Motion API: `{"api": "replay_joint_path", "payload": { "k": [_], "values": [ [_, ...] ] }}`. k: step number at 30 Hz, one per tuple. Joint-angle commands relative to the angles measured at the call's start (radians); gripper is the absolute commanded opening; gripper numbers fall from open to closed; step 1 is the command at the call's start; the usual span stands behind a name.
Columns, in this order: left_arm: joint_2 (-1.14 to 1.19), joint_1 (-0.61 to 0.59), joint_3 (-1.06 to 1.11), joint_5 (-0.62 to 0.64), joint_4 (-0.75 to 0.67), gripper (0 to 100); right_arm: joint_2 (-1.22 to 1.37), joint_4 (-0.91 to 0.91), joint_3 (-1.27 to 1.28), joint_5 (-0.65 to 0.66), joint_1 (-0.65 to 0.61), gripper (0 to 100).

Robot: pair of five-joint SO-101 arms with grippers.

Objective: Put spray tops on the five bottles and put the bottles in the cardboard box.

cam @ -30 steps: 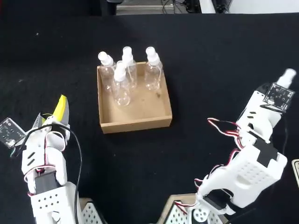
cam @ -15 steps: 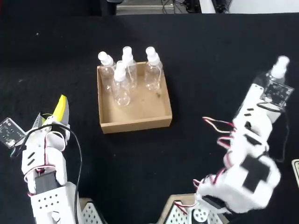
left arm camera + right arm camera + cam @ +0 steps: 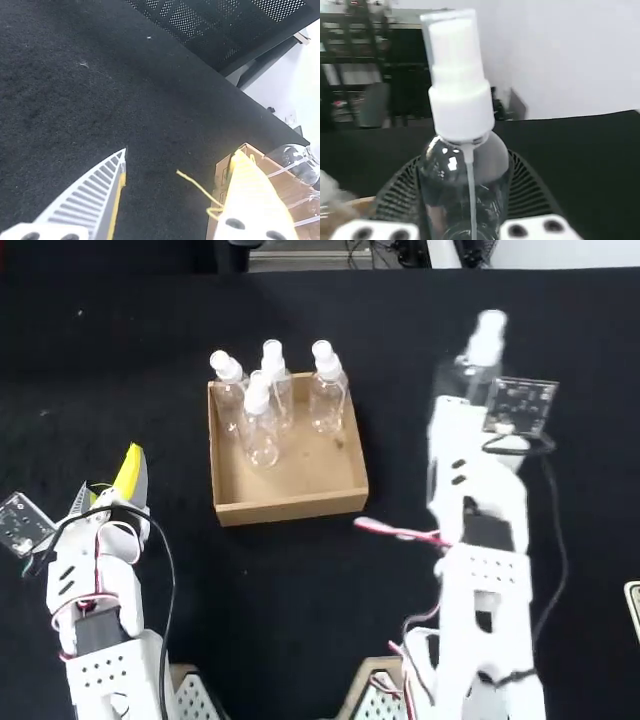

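Grips a bottle (image 3: 462, 170), spray top (image 3: 457, 100) on, in the right gripper (image 3: 465, 205), raised just right of the cardboard box (image 3: 290, 508) toward the table's (image 3: 120, 330) far edge. Shows four more capped bottles (image 3: 262, 425) standing inside (bunched at the far wall). Has the left gripper (image 3: 180, 152) spread wide by the near left corner.

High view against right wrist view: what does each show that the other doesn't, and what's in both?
High view: the cardboard box with four capped bottles standing in it, and the left gripper, open, left of the box. Right wrist view: the thin tube inside the fifth bottle and ribbed fingers either side of it. Both: that bottle, spray top on, in the right gripper.
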Motion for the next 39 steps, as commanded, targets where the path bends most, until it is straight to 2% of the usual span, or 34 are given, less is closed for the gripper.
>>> {"api": "replay_joint_path", "payload": {
  "k": [1, 8, 11, 14, 21, 30, 35, 39],
  "values": [
    [-0.012, 0.005, 0.022, -0.009, -0.025, 31, -0.059, 0.012, -0.002, -0.037, -0.118, 1.1],
    [-0.012, 0.005, 0.022, -0.009, -0.025, 31, -0.059, 0.011, 0.048, -0.035, -0.334, 1.1],
    [-0.012, 0.004, 0.022, -0.009, -0.025, 31, -0.059, 0.011, 0.068, -0.035, -0.384, 1.1],
    [-0.012, 0.004, 0.022, -0.009, -0.025, 31, -0.058, -0.044, 0.099, -0.035, -0.391, 1.1],
    [-0.012, 0.004, 0.022, -0.011, -0.025, 31, -0.058, -0.321, 0.245, -0.034, -0.422, 1.1],
    [-0.012, 0.004, 0.022, -0.011, -0.025, 31, -0.048, -0.341, 0.265, -0.034, -0.43, 1.1],
    [-0.012, 0.004, 0.022, -0.011, -0.025, 31, 0.085, -0.371, 0.209, -0.034, -0.43, 1.1],
    [-0.012, 0.004, 0.022, -0.011, -0.025, 31, 0.2, -0.462, 0.189, -0.035, -0.425, 1.1]
  ]
}}
